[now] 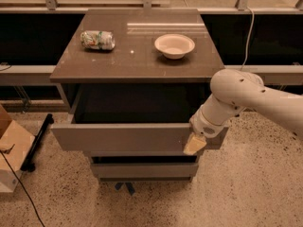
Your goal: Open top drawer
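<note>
The top drawer [118,137] of the grey-brown cabinet stands pulled out toward me, its flat front panel wide and its dark inside showing behind it. My gripper [195,144] hangs from the white arm at the right end of that front panel, its pale fingertip in front of the panel's lower edge. A lower drawer [144,169] sits slightly out beneath it.
On the cabinet top [137,56] lie a crushed can [97,39] at the left and a white bowl [174,46] at the right. A cardboard box [12,150] and a black cable lie on the speckled floor at the left. A dark shelf runs behind.
</note>
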`<state>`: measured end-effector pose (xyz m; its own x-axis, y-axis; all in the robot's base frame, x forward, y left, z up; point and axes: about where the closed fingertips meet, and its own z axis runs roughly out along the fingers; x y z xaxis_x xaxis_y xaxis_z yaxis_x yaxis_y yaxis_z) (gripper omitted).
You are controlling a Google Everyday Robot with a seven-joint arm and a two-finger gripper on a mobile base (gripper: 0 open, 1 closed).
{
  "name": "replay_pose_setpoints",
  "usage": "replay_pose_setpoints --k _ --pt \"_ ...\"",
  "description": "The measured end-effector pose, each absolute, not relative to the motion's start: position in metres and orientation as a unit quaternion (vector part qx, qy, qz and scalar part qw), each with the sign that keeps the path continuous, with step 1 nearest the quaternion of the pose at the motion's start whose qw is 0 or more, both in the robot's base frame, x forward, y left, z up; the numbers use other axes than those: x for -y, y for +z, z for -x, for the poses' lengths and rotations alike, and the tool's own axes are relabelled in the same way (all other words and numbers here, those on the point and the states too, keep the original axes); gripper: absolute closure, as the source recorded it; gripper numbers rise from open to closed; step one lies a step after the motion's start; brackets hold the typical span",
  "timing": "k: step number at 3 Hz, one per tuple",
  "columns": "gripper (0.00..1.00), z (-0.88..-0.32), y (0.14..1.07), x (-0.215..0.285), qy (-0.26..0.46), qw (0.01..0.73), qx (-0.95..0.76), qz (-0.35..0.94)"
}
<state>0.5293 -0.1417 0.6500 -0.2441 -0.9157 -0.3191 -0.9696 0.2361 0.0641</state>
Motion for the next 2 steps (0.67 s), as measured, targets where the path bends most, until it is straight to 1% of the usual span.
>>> replay_pose_setpoints --k 2 --pt "0.96 -0.5293 0.6528 0.1417 0.125 0.108 -0.779 0.605"
